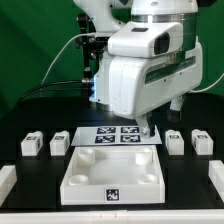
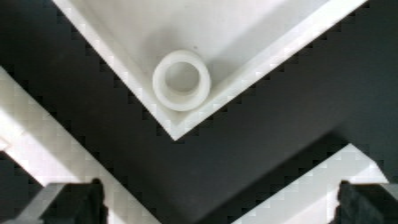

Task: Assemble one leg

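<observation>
Four small white legs with tags stand on the black table, two at the exterior view's left (image 1: 32, 143) (image 1: 60, 143) and two at its right (image 1: 176, 141) (image 1: 201, 141). The large white recessed panel (image 1: 75, 172) lies in front, with a tag on its near wall. My gripper (image 1: 150, 126) hangs by the panel's near right corner, away from every leg. In the wrist view the gripper (image 2: 217, 205) is open and empty, and its dark fingers (image 2: 68, 205) stand wide apart by a panel corner (image 2: 125, 45) with a round socket (image 2: 180, 80). No leg shows in the wrist view.
The marker board (image 1: 115, 135) lies flat just behind the panel. White blocks sit at the table's front corners (image 1: 6, 180) (image 1: 216, 180). Black cables hang behind the arm at the exterior view's left (image 1: 70, 60).
</observation>
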Robot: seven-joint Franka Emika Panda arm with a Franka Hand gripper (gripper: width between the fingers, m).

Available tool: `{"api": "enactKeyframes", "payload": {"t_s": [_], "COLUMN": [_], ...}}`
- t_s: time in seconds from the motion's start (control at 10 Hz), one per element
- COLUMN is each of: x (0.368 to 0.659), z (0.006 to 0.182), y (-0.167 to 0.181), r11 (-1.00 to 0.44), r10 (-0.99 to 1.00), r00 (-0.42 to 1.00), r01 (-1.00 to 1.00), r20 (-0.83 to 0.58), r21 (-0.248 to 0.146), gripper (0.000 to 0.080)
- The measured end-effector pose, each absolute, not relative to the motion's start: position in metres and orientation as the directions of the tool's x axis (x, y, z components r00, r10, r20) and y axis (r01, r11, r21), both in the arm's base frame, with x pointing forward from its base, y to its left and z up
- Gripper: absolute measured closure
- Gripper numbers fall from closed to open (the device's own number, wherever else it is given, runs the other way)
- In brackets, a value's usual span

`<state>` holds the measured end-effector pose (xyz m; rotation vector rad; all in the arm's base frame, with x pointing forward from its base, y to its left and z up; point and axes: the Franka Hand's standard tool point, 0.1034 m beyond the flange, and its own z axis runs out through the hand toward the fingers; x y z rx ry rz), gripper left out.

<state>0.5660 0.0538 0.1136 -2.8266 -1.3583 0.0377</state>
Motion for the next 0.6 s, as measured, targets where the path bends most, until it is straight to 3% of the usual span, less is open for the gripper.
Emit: {"api": "enactKeyframes", "payload": {"t_s": [0.6], "x": [0.566], "z": [0.1136], "y": [0.0538], "r11": [-0.625], "r10": [0.781], "r00": [0.625], "r01": [0.781], "r20": [-0.019], "r21": [-0.015], "gripper": [0.015]}}
